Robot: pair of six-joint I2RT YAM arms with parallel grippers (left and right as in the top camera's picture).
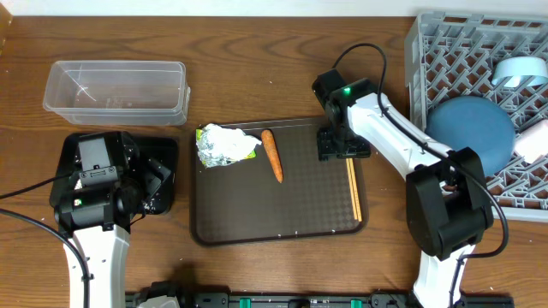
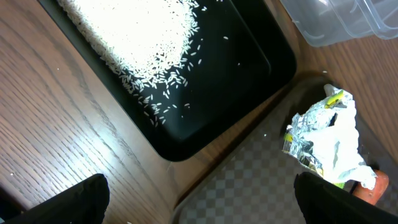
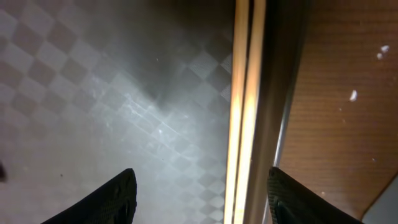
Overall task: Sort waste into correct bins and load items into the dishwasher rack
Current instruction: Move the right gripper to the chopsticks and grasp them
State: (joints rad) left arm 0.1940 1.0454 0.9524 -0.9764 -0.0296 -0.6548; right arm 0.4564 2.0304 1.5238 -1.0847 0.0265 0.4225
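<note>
A pair of wooden chopsticks lies along the right rim of the brown serving tray. My right gripper hangs low over their far end. It is open, and the sticks run between its fingers, close to the right one. The crumpled wrapper and the carrot lie on the tray's far left part. My left gripper is wide open and holds nothing. It hovers over the right part of the black tray, which holds rice.
The clear tub stands at the far left. The grey rack at the right holds a dark-blue bowl, a light-blue cup and a small pale pink bowl.
</note>
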